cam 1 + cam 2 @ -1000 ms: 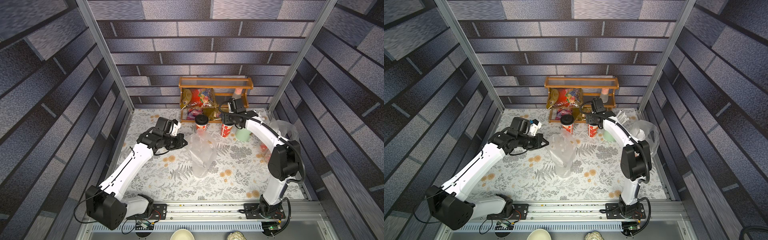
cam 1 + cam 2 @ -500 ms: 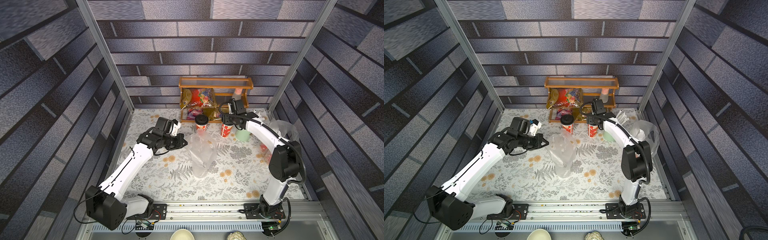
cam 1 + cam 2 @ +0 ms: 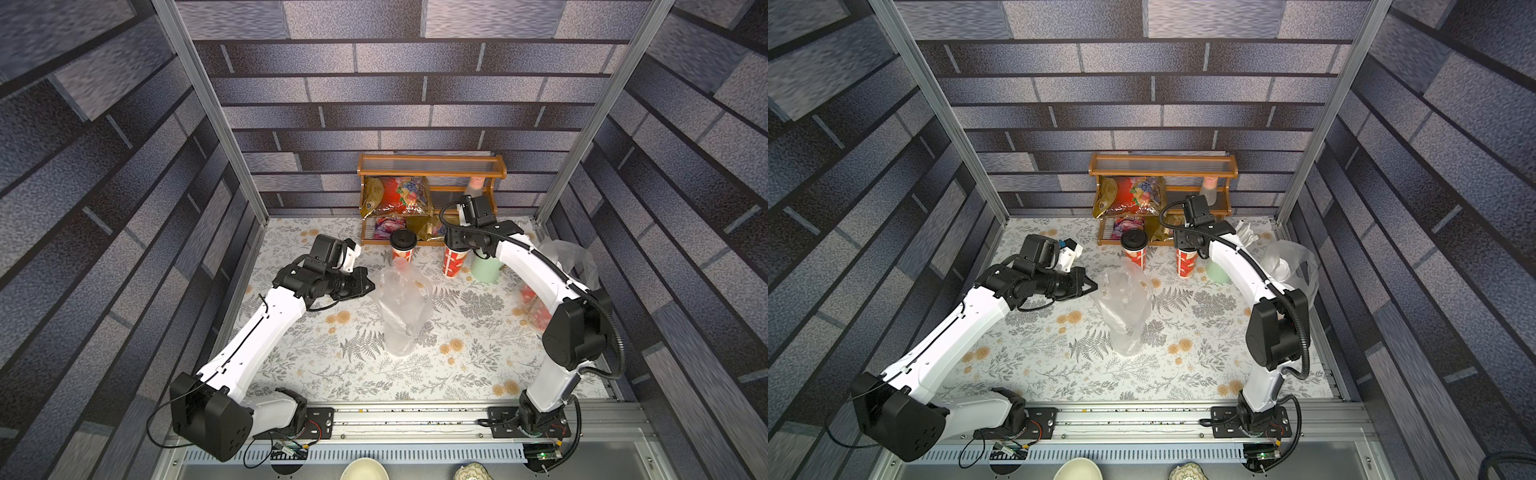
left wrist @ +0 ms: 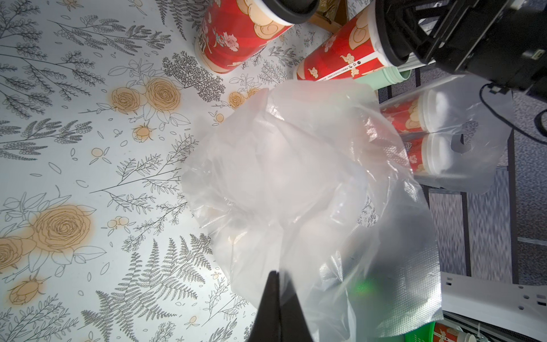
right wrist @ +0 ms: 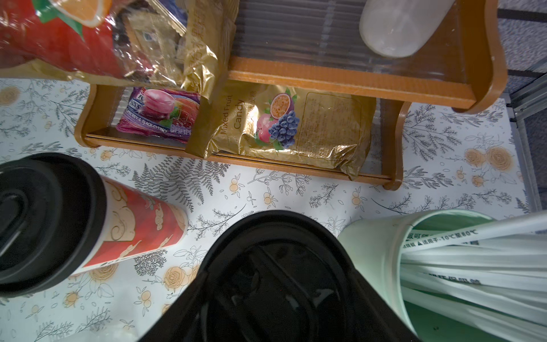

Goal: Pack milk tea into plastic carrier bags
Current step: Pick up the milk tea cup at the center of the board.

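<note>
Pinches the edge of an empty clear carrier bag (image 4: 281,177) in the closed left pincer (image 4: 274,277), resting on the floral surface (image 4: 88,118) just ahead of it. Straddles a black-lidded milk tea cup (image 3: 452,266) with the right pincer (image 3: 458,246); cannot tell whether clamped. Leaves a second black-lidded cup (image 3: 402,250) just beside that pincer, toward the left one, and two white-lidded cups (image 4: 399,118) packed in another bag (image 4: 473,118) behind it, beside its arm.

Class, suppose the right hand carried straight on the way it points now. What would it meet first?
The right hand points downward; the black lid of the tall red patterned paper cup sits directly beneath, so that comes first. They may already touch.
</note>
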`<state>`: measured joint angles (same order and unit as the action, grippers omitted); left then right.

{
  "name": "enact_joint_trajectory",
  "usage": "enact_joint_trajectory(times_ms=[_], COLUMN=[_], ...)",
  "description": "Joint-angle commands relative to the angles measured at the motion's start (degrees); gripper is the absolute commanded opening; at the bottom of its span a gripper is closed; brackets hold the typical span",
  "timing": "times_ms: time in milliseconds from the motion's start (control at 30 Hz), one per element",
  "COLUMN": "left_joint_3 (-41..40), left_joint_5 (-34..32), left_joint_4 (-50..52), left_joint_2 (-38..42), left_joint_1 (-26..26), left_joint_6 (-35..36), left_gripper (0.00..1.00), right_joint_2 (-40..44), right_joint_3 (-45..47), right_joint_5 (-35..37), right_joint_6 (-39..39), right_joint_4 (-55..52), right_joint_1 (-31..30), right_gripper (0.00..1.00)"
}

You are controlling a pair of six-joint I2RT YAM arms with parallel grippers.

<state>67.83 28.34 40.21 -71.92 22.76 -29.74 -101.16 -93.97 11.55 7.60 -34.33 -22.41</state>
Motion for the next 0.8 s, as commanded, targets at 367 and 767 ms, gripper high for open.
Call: enact_joint_trajectory(times_ms=[367, 767], left_joint_3=[-1.47, -0.95], left_joint_5=[0.67, -0.21], left_joint_4=[0.03, 1.26], left_joint_2=[1.9, 1.41], left_joint_1=[-0.26, -0.88], left_joint_6=[-0.85, 0.56], left_gripper=[0.0, 0.0], right_joint_2=[8.92, 11.76], right_joint_3=[-15.58, -30.93], right_joint_5=[2.85, 1.47], right_joint_6=[2.8, 6.58], right_joint_4=[-19.48, -31.41], right_joint_1=[-6.72, -14.36], right_gripper=[0.61, 0.62])
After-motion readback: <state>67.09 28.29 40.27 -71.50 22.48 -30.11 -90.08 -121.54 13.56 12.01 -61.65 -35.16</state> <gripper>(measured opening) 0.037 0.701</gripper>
